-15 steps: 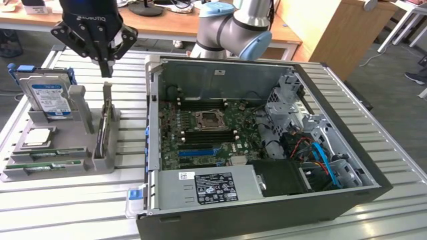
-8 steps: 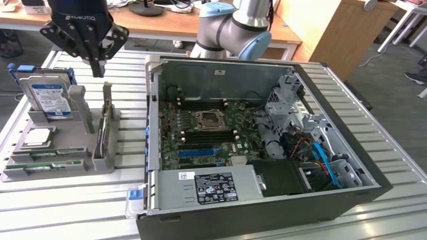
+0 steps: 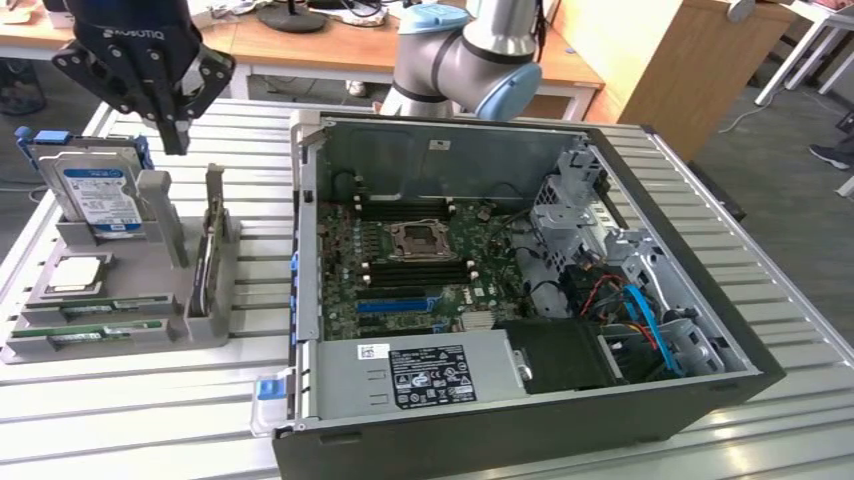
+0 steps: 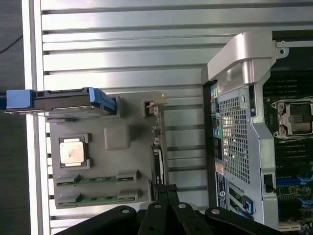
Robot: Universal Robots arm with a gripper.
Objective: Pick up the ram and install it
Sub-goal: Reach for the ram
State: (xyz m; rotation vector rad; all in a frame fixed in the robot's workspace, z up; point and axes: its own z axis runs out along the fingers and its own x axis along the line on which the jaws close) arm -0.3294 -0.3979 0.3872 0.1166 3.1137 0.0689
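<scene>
ram (image 3: 104,334), on edge in gray holder (image 3: 203,325) — long axis across exterior view

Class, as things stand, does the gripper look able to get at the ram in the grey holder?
Probably yes: the ram lies uncovered in the grey holder, the gripper hangs shut above that holder, and nothing stands between them.

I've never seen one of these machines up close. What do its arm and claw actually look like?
The arm is a silver-grey tube with light blue caps on its joints. The gripper is black and angular, with slim black fingers and white ROBOTIQ lettering.
</scene>
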